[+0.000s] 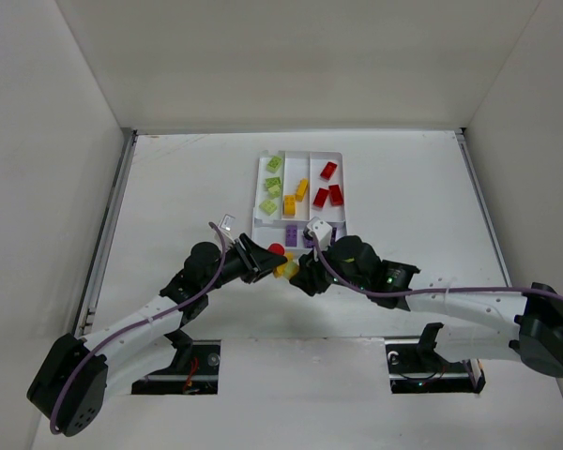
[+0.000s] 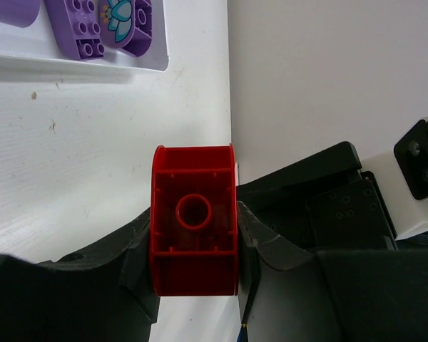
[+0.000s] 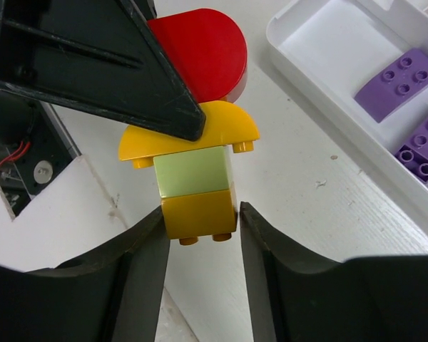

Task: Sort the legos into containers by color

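Nearly sorted: one joined cluster of bricks is left, held between both grippers.

Nearest, over the bench (image 1: 169, 187) just short of the tray (image 1: 300, 152), the right gripper (image 3: 202, 214) is closed on the lowest orange piece of a yellow-orange and light green stack (image 3: 194, 178). The left gripper (image 2: 196, 235) is clamped on the red brick (image 2: 194, 214) at the stack's far end. Beyond, the crosswise section holds purple bricks (image 1: 292, 234); the long sections hold green bricks (image 1: 273, 183), yellow-orange bricks (image 1: 295, 198) and red bricks (image 1: 328, 186), one colour each. What looks left is to pull the cluster apart and place its pieces.
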Action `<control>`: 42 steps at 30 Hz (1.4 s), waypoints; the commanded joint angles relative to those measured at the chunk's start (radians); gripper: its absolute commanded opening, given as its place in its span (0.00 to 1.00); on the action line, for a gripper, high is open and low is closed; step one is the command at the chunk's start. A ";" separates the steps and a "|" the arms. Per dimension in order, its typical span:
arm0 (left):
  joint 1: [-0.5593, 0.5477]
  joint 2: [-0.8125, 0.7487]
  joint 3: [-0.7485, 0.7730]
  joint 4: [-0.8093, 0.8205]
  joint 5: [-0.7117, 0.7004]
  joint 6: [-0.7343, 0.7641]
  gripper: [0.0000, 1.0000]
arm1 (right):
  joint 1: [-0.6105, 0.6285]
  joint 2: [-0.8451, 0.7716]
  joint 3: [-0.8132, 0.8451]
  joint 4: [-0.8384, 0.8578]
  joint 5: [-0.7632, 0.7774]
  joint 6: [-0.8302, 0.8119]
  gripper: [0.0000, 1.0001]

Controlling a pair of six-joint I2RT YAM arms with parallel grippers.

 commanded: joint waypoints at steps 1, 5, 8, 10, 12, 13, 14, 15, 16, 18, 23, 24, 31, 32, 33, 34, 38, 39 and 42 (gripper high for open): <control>0.007 -0.014 0.041 0.044 0.030 -0.005 0.25 | -0.001 -0.004 0.012 0.032 -0.004 -0.010 0.44; 0.007 -0.008 0.044 0.044 0.033 -0.005 0.25 | -0.001 -0.014 0.012 0.029 -0.003 -0.011 0.38; -0.001 -0.005 0.045 0.046 0.033 -0.001 0.30 | -0.001 -0.030 0.004 0.037 -0.007 -0.007 0.34; -0.001 -0.005 0.042 0.050 0.033 -0.001 0.39 | -0.001 -0.038 0.000 0.037 -0.010 -0.005 0.34; -0.005 -0.005 0.044 0.055 0.033 0.002 0.52 | -0.001 -0.040 0.000 0.029 -0.016 -0.007 0.34; -0.007 -0.003 0.047 0.050 0.033 0.005 0.54 | -0.001 -0.038 0.000 0.028 -0.016 -0.007 0.34; -0.008 0.000 0.050 0.049 0.033 0.008 0.54 | -0.001 -0.035 0.000 0.028 -0.016 -0.007 0.34; -0.011 0.003 0.051 0.049 0.036 0.011 0.54 | -0.003 -0.032 0.000 0.028 -0.016 -0.007 0.34; -0.015 0.006 0.053 0.050 0.039 0.015 0.54 | -0.004 -0.029 0.000 0.028 -0.018 -0.007 0.34; -0.022 0.009 0.053 0.055 0.039 0.016 0.52 | -0.004 -0.023 0.001 0.029 -0.020 -0.005 0.34; -0.042 0.024 0.061 0.055 0.039 0.025 0.51 | -0.004 -0.004 0.015 0.031 -0.027 -0.005 0.34; -0.047 0.027 0.062 0.055 0.038 0.027 0.49 | -0.003 -0.001 0.016 0.031 -0.026 -0.005 0.34; -0.045 0.031 0.065 0.056 0.029 0.033 0.34 | -0.003 -0.001 0.016 0.034 -0.026 -0.002 0.34; -0.045 0.031 0.065 0.056 0.027 0.034 0.32 | -0.003 -0.001 0.015 0.035 -0.026 -0.002 0.34; -0.045 0.032 0.065 0.056 0.026 0.035 0.31 | -0.003 -0.001 0.015 0.037 -0.027 -0.001 0.34; -0.048 0.032 0.065 0.059 0.024 0.035 0.29 | -0.003 -0.001 0.015 0.037 -0.027 -0.001 0.34; -0.041 0.018 0.055 0.065 0.024 0.031 0.21 | -0.003 0.000 0.013 0.037 -0.026 -0.001 0.33; -0.027 0.005 0.047 0.065 0.024 0.028 0.20 | -0.003 -0.001 0.010 0.037 -0.026 -0.001 0.32; 0.028 -0.041 0.027 0.053 0.036 0.015 0.18 | -0.003 -0.018 -0.007 0.032 -0.021 0.001 0.32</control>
